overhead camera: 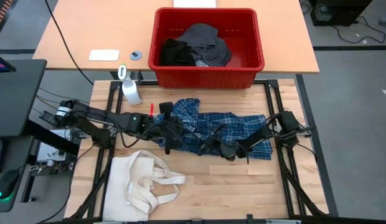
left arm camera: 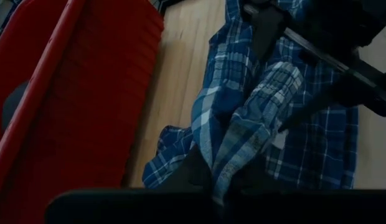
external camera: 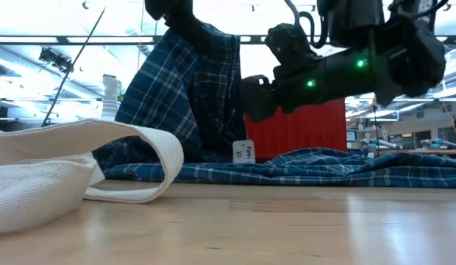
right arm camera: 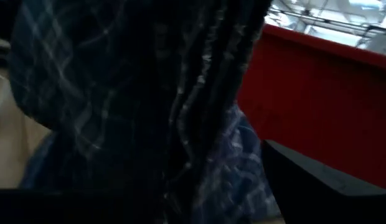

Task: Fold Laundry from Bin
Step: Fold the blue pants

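The left hand [overhead camera: 170, 138], pinched shut, lifts a fold of the blue plaid shirt [overhead camera: 233, 127] at counter centre, six o'clock of the red bin [overhead camera: 207, 70]. The right hand [overhead camera: 225, 151] hovers close by; I cannot tell its spread. If the thin pinch slips, the raised fold may collapse.

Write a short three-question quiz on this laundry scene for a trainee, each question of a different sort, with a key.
1. True or false: the blue plaid shirt lies inside the red bin.
2. Multiple choice: what does the left gripper hold? A) the cream tote bag B) a fold of the plaid shirt C) the spray bottle
3. Fill in: the dark garments not yet taken out sit in the ____.

Key:
1. False; it is spread on the table in front of the bin, one part lifted.
2. B; the gripper is shut on the fold, while the right gripper hangs over the shirt.
3. Bin.
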### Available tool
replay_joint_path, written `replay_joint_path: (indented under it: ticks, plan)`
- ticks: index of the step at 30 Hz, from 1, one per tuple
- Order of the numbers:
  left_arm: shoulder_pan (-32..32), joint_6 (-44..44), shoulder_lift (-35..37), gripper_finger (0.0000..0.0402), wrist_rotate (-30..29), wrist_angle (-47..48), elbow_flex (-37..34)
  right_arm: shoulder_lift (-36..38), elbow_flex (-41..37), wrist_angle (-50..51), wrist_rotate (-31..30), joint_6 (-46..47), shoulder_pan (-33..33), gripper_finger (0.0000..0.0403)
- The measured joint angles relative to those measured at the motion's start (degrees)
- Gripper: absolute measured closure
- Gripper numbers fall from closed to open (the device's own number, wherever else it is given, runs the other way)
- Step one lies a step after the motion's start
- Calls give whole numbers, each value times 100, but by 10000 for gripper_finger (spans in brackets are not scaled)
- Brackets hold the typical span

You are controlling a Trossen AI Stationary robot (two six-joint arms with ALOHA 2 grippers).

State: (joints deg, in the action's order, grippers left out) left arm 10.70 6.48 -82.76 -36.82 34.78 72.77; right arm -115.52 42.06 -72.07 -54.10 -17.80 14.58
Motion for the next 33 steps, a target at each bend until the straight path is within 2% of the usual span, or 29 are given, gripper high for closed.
replay_joint_path:
  ticks: [4,10,17,23,29,33]
  plan:
    - [0,2,0,392,0,-4,0,-68,85,-168,261,67,-61,119]
    - [15,-37,0,392,0,-34,0,-68,365,-111,322,-123,-62,119]
    - [20,-42,0,392,1,-75,0,-68,466,492,387,340,-318,119]
    - [20,-44,0,392,47,-126,0,-73,466,675,947,912,-783,119]
    - [48,-31,-2,392,100,-165,0,-73,466,1320,1022,982,-915,122]
    - [50,-30,-4,392,111,-163,0,-73,466,1808,984,897,-954,137]
